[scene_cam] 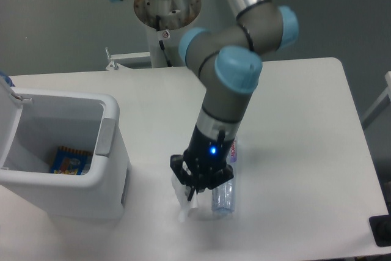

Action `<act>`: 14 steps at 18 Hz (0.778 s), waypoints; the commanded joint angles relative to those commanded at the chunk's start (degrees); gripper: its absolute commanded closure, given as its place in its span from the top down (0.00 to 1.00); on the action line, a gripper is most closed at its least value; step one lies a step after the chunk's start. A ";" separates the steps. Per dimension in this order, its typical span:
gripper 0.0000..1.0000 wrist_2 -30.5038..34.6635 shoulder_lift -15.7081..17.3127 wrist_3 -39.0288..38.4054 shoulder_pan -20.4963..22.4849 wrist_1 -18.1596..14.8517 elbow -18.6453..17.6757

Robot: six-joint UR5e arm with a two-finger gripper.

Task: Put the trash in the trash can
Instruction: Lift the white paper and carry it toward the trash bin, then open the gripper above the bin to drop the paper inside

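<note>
With the small white paper packet [186,203] clamped in its claw [190,197] well above the white desk [293,151], beside the lying clear plastic bottle [223,195], the arm seemingly needed next to carry it over the open white rectangular bin [110,151].

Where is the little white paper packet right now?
The paper packet hangs in the gripper, low in the middle, just left of the water bottle.
</note>
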 joint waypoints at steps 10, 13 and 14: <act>0.00 -1.24 7.47 -5.98 -6.14 0.09 1.94; 0.00 -1.24 9.23 -7.57 -9.66 0.00 2.11; 0.00 -1.15 9.41 -7.83 -10.80 0.00 2.03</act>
